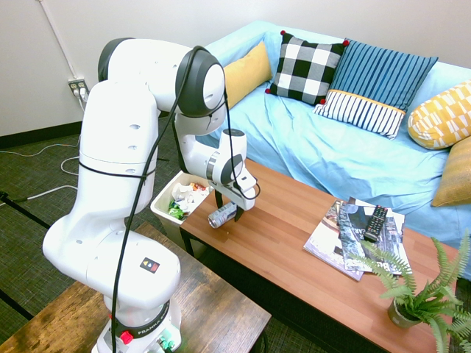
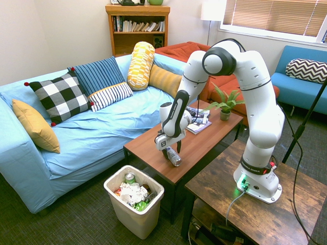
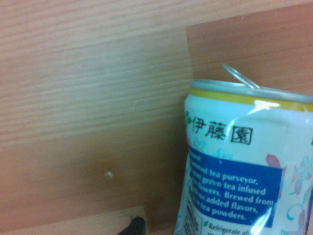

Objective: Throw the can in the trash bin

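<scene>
Nearest in the second exterior view, the cream-white rectangular plastic trash bin [image 2: 134,206], holding white, green and red litter, stands on the dark carpet just off the near end of the long reddish-brown wooden coffee table [image 2: 196,145]. On that near end the slim white-and-silver drink can [image 2: 173,156] with a blue label panel lies on its side, and the white arm's two-finger gripper [image 2: 169,151] points straight down over it with its dark fingers spread wide on either side, though whether they touch the can is hard to tell. Farther along the table lie magazines [image 1: 352,235] with a black remote [image 1: 375,222], and beyond is the light-blue covered sofa [image 2: 97,127].
</scene>
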Tool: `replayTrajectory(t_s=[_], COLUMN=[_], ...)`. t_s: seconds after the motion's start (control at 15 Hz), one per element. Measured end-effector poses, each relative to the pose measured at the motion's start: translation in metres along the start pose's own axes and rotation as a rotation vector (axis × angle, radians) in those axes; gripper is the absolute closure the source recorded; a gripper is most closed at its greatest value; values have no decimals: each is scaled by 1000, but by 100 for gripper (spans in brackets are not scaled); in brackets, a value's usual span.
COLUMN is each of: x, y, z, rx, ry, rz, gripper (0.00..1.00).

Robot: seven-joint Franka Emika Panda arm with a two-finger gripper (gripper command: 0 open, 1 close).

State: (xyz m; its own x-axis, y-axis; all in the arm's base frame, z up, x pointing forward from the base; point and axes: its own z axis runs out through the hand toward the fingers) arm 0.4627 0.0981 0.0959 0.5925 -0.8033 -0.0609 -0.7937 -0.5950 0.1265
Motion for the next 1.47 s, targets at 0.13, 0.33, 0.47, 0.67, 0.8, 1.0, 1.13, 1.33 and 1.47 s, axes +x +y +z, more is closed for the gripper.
replayTrajectory(t_s=[0.13,0.33,0.47,0.67,0.8,1.0,1.13,1.33,1.47], x=[1,5,6,7,-2,-56,-115,-187,-207], y=[-1,-2,-3,-7,-23,-70,-105,-143,-162], z=[0,-1,-2,-6,-26,-84,-111,-94,-67], rx=[3,6,11,18,30,36,26,-14,-49], ry=[-1,1,0,3,17,86,142,168,172], rz=[1,8,12,12,-10,-73,-122,-183,-207], gripper=[100,100,100,100,100,100,100,100,0])
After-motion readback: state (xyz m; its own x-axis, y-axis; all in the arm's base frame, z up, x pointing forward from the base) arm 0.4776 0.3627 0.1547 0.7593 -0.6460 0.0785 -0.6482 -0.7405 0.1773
